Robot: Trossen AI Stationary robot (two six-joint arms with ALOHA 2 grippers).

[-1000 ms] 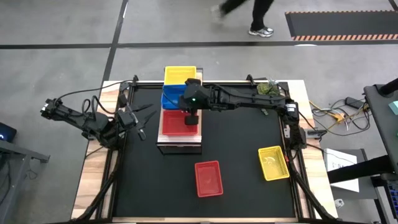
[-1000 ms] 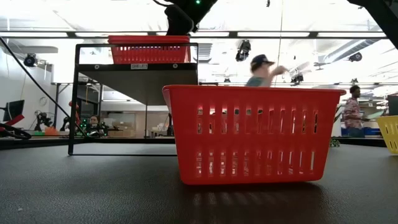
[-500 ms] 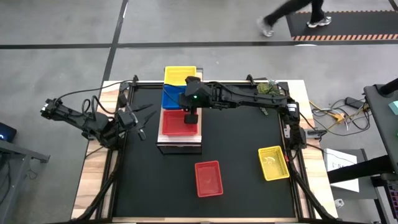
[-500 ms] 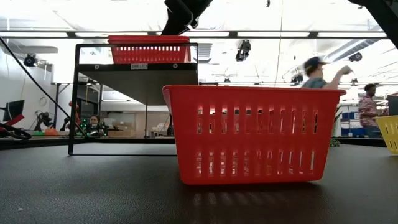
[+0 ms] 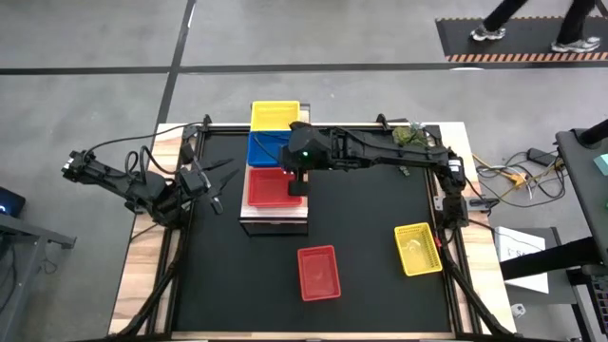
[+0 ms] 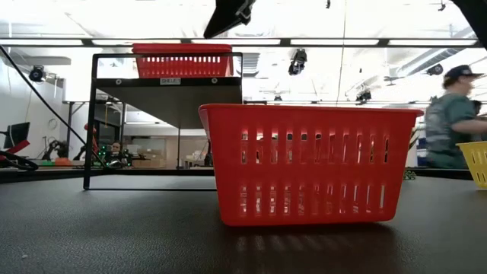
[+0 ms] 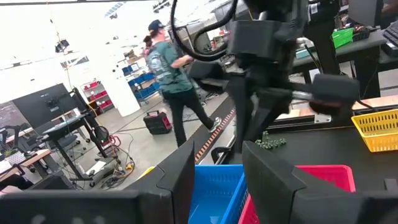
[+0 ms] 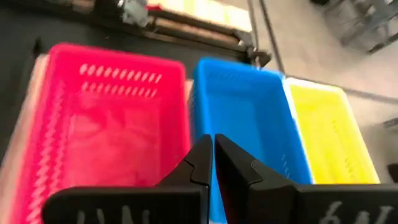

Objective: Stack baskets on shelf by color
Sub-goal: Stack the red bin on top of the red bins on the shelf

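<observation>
On the shelf [image 5: 274, 220] a yellow basket [image 5: 275, 115], a blue basket [image 5: 266, 149] and a red basket [image 5: 271, 188] stand in a row from far to near. My right gripper [image 8: 212, 153] hangs shut above the red basket's right rim, between the red basket [image 8: 106, 124] and the blue basket [image 8: 242, 124], and holds nothing. In the low view it shows at the top [image 6: 232, 14], above the red basket on the shelf [image 6: 183, 59]. My left gripper [image 5: 225, 185] waits open, left of the shelf. A second red basket [image 5: 318, 272] and a second yellow basket [image 5: 418, 249] rest on the black tabletop.
The red basket on the table [image 6: 308, 164] stands close in front of the low camera. A small green plant lies on the tabletop [image 5: 370, 218] between the shelf and the right arm's base. People walk in the room beyond the table [image 6: 453, 114].
My right gripper has risen away from the red basket on the shelf and drawn a little toward the table's right edge. The baskets have stayed where they were.
</observation>
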